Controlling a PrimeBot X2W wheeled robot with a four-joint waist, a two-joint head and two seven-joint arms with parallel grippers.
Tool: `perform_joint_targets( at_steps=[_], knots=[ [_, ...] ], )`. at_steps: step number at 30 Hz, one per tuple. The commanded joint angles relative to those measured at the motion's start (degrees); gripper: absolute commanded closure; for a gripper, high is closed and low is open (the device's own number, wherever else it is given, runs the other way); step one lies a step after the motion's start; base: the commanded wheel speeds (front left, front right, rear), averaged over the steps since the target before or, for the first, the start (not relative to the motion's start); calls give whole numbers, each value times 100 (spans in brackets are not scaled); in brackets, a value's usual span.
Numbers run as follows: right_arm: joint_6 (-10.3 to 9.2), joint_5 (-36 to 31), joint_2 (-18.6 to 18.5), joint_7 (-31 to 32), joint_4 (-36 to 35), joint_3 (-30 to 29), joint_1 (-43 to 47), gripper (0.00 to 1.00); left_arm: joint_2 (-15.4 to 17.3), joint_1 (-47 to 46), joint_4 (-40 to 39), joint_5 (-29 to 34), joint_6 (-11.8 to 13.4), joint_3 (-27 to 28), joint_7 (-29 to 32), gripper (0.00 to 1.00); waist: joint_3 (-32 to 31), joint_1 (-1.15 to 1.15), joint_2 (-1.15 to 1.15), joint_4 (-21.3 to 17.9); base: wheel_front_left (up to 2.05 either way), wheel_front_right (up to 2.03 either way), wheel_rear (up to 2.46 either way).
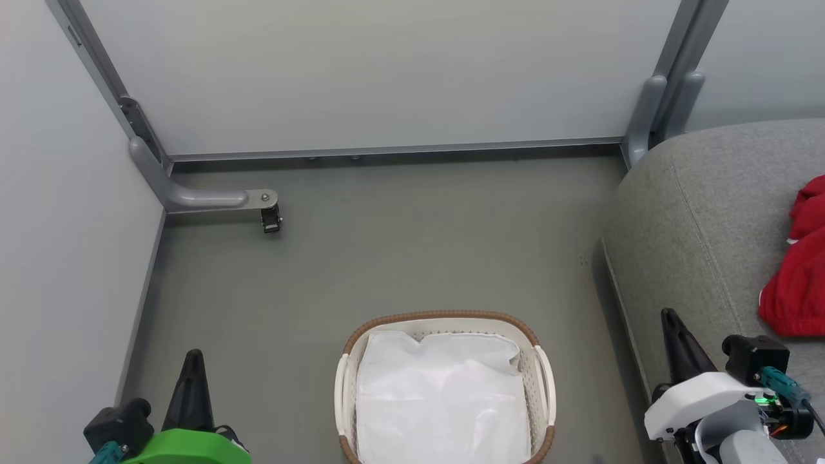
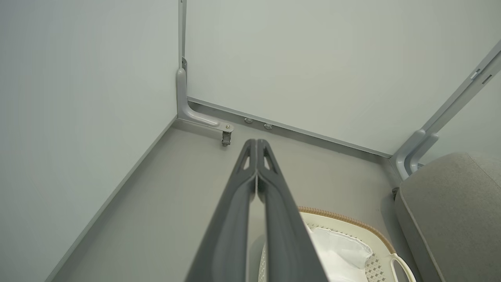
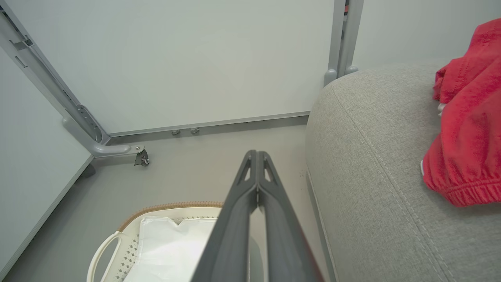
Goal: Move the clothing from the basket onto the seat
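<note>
The red clothing (image 1: pixel 796 283) is lying bunched on the grey seat (image 1: pixel 696 212). It is running off the right edge of the head view and sitting well in from the seat's rounded corner. The basket (image 1: pixel 445 316) is standing on the floor (image 1: pixel 387 245) to the left of the seat, with a strip of bare floor showing between its right handle and the seat's side. A white liner sheet (image 1: pixel 441 399) is covering its inside. The left gripper (image 1: pixel 192 358) is hanging at the lower left, its jaws pressed together on nothing, with bare floor lying between it and the basket's left handle. The right gripper (image 1: pixel 669 317) is hovering over the seat's edge that faces the basket, its jaws likewise closed and empty, near the clothing but apart from it. Beyond the basket, open floor is running to the wall panels (image 1: pixel 387 71), where a grey bracket foot (image 1: pixel 219 198) is jutting out from the left corner.
</note>
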Motion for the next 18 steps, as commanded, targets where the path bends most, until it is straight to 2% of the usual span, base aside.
perform_joint_targets(
  at_steps=[1,18],
  knots=[
    [-1,278,-32,52,-125,-43,-96,100,18,-84,-112,-261,-1,41,53,100,-2,0,0,-7,0,0,0],
    [-2,1968,16,451,-311,-118,-51,100,27,-226,-203,-1829,-4,139,485,100,-23,0,0,-82,0,0,0]
  ],
)
